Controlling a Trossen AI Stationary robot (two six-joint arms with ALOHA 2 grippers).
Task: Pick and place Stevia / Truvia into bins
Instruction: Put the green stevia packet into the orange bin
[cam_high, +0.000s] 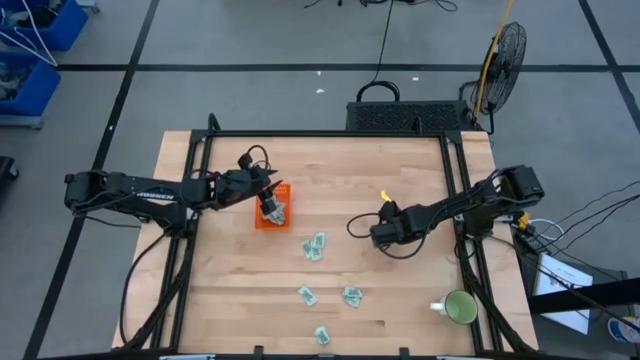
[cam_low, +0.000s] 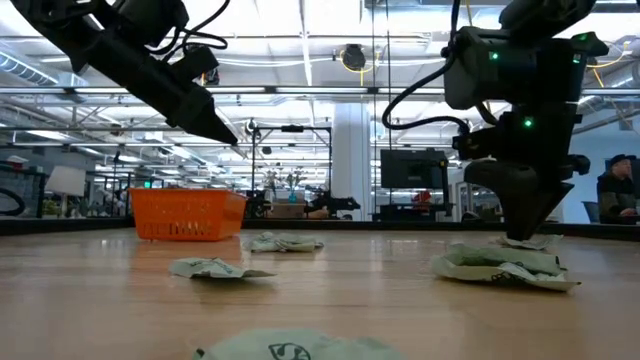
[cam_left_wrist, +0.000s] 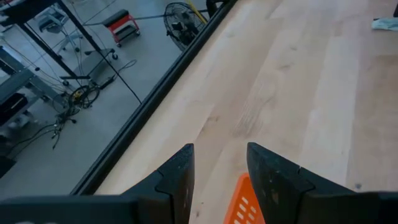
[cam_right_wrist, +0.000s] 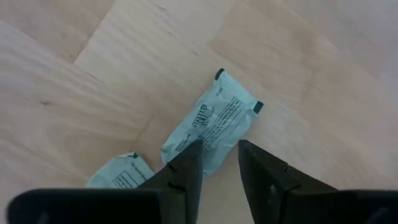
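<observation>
The orange bin (cam_high: 268, 218) stands left of the table's middle; something pale shows inside it. My left gripper (cam_high: 268, 203) hovers open above the bin, whose corner (cam_left_wrist: 244, 202) shows between its fingers. My right gripper (cam_right_wrist: 221, 149) points steeply down at the table's right half, open, its fingertips on either side of one end of a pale green Stevia sachet (cam_right_wrist: 214, 121) lying flat on the wood. A second sachet (cam_right_wrist: 121, 173) lies beside it. In the high view this gripper (cam_high: 378, 237) hides both sachets. My right gripper comes from above at the near end of the sachet (cam_right_wrist: 205, 149), with one finger (cam_right_wrist: 189, 165) overlapping the sachet's corner. Whether the fingers touch the paper I cannot tell. The sachet lies flat on the table.
Loose sachets lie at the table's middle (cam_high: 315, 247) and toward the near edge (cam_high: 307, 295), (cam_high: 352, 296), (cam_high: 322, 335). A green mug (cam_high: 460, 308) stands at the near right corner. Bare wood stretches between the bin and my right gripper.
</observation>
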